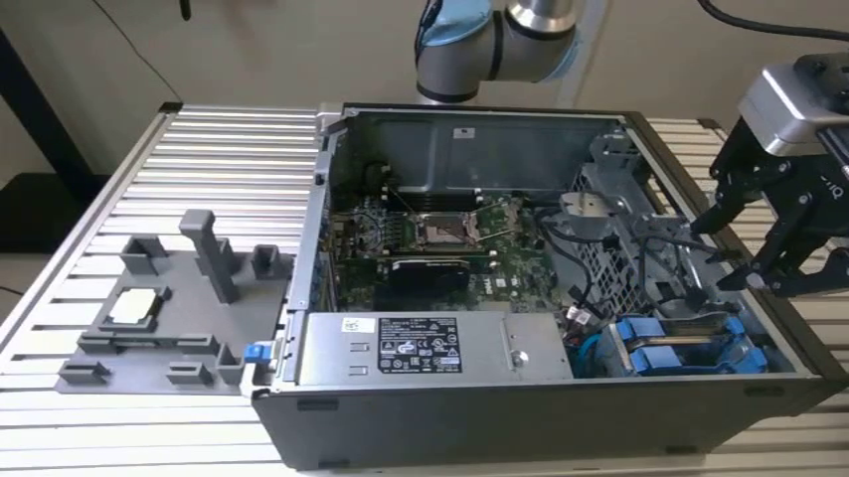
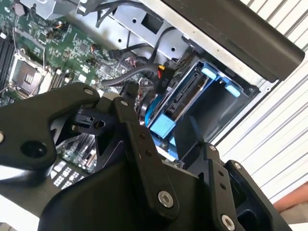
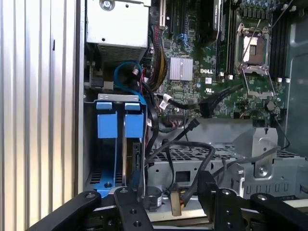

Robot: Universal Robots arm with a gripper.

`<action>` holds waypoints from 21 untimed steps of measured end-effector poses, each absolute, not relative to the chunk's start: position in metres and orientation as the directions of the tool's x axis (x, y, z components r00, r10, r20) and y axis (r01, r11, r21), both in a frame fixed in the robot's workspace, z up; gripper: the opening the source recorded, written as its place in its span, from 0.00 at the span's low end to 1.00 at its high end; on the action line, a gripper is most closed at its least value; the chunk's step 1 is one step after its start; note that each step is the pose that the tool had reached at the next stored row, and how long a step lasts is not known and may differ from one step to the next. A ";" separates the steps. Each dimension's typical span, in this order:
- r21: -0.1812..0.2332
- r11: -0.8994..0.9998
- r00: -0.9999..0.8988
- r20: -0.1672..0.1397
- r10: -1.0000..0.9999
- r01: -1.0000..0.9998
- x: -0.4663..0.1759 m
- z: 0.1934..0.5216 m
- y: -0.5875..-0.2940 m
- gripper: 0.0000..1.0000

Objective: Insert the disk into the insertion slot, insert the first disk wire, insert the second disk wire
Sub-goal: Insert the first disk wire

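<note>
In the exterior view, black cables [image 1: 637, 238] cross the drive cage [image 1: 603, 263] at three o'clock of the open case [image 1: 531, 427], just under the hand [image 1: 723, 250]. The power-supply box [image 1: 424, 348] fills six o'clock. Room stands open above the central motherboard [image 1: 438, 238].

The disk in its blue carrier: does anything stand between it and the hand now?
Partly. In the first wrist view, black cables run just beside the disk, which sits in the insertion slot, and loop across the space toward the open hand. Nothing solid covers the disk.
</note>
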State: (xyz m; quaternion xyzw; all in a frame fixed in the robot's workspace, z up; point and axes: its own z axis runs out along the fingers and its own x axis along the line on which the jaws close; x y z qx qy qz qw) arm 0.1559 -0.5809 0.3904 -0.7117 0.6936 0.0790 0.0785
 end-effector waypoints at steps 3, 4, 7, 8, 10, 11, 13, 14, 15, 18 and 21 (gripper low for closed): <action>-0.002 -0.026 0.025 -0.235 -0.972 -1.000 0.161 0.388 -0.582 0.58; -0.003 -0.026 0.026 -0.237 -0.971 -1.000 0.163 0.388 -0.582 0.58; -0.003 -0.026 0.026 -0.240 -0.970 -1.000 0.170 0.386 -0.582 0.58; -0.003 -0.026 0.025 -0.242 -0.970 -1.000 0.171 0.385 -0.582 0.58; -0.003 -0.026 0.025 -0.243 -0.970 -1.000 0.172 0.384 -0.582 0.58; -0.003 -0.026 0.025 -0.243 -0.970 -1.000 0.173 0.383 -0.582 0.58; -0.003 -0.025 0.025 -0.243 -0.970 -1.000 0.173 0.383 -0.582 0.58; -0.003 -0.025 0.025 -0.243 -0.970 -1.000 0.173 0.383 -0.582 0.58; -0.003 -0.026 0.025 -0.244 -0.970 -1.000 0.173 0.383 -0.582 0.58; -0.003 -0.026 0.025 -0.244 -0.970 -1.000 0.173 0.383 -0.582 0.58; -0.003 -0.026 0.025 -0.244 -0.970 -1.000 0.173 0.383 -0.582 0.50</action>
